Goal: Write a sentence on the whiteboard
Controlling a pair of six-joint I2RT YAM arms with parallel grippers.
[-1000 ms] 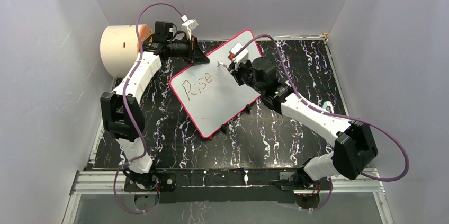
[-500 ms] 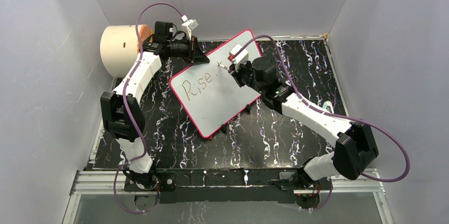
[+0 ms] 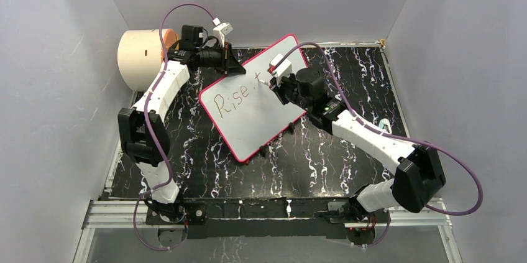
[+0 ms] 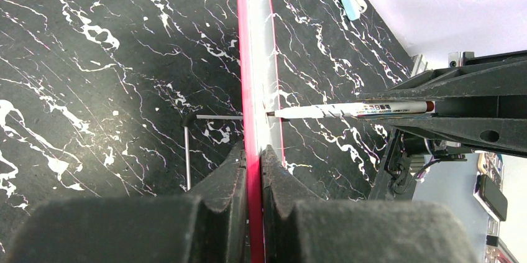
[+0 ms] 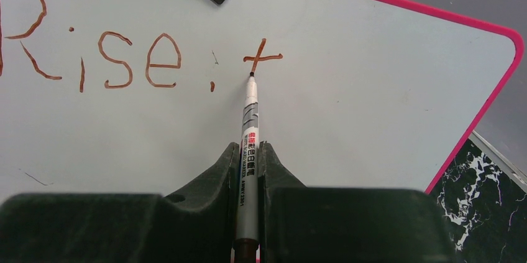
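While left hand (image 4: 253, 151) clamps whiteboard (image 4: 263, 45) rim, we judge it light, stiff, slippery; right hand (image 5: 248, 151) pinches marker (image 5: 250, 110) mid-barrel, tip on sentence (image 5: 155, 61).

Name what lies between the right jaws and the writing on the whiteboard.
Only the marker the jaws clamp, over bare whiteboard, its tip at the "t"; right wrist view shows it.
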